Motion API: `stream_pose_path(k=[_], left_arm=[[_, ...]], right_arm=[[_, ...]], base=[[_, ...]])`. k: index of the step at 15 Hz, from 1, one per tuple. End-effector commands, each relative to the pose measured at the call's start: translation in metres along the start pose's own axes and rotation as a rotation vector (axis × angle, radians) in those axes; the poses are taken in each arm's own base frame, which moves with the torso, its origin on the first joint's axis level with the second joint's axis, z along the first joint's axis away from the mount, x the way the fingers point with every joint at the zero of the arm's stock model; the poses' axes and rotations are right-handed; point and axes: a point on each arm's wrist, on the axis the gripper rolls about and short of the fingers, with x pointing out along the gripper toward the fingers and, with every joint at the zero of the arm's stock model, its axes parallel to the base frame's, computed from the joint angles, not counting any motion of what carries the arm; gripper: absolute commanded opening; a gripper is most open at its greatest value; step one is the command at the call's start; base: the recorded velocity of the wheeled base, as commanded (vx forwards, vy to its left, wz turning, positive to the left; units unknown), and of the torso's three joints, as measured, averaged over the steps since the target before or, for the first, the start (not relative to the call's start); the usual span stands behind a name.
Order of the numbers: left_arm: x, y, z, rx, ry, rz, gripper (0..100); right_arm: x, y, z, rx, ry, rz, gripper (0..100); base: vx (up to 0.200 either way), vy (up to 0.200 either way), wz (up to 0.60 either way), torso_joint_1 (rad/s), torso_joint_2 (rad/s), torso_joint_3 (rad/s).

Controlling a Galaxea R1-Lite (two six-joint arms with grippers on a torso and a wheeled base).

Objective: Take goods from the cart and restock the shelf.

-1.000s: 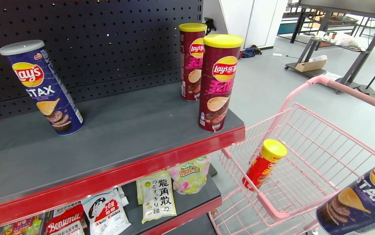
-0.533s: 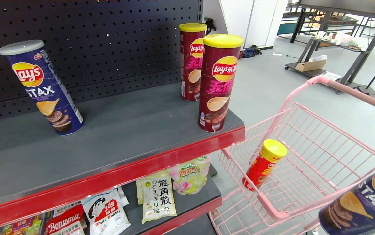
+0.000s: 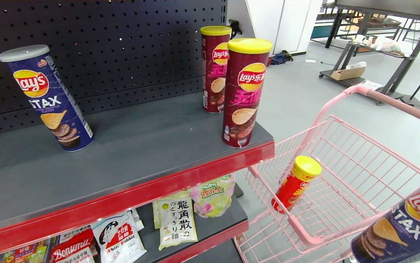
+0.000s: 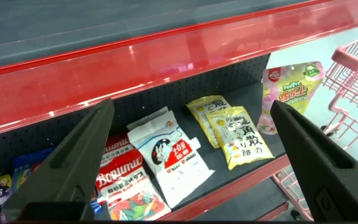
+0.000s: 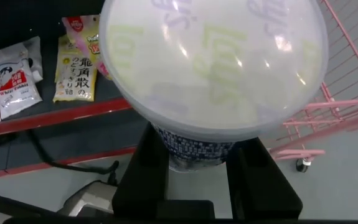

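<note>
So your right gripper (image 5: 197, 155) is clamped around the blue can (image 3: 400, 226) down at 4 o'clock by the cart (image 3: 336, 100), its long axis tilted 2-to-8, and the bare shelf (image 3: 140, 146) sits off at 10 o'clock from it, so it needs standing up.

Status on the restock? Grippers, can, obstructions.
Left gripper open, facing lower shelf snacks. Right gripper shut on blue chip can near cart. Red can leaning in cart; top shelf has room between standing cans.
</note>
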Motion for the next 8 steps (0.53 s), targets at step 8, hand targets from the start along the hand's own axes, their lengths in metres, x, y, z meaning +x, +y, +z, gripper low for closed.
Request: stream_pose_path(k=[8], left_arm=[[0.0001,0.0,0.0001,-0.001,0.0,0.0,100]], right_arm=[[0.0038,-0.0029,-0.0029,0.012,0.012,-0.045,0]], base=[[0.0,0.0,0.0,0.161,-0.43,-0.263]])
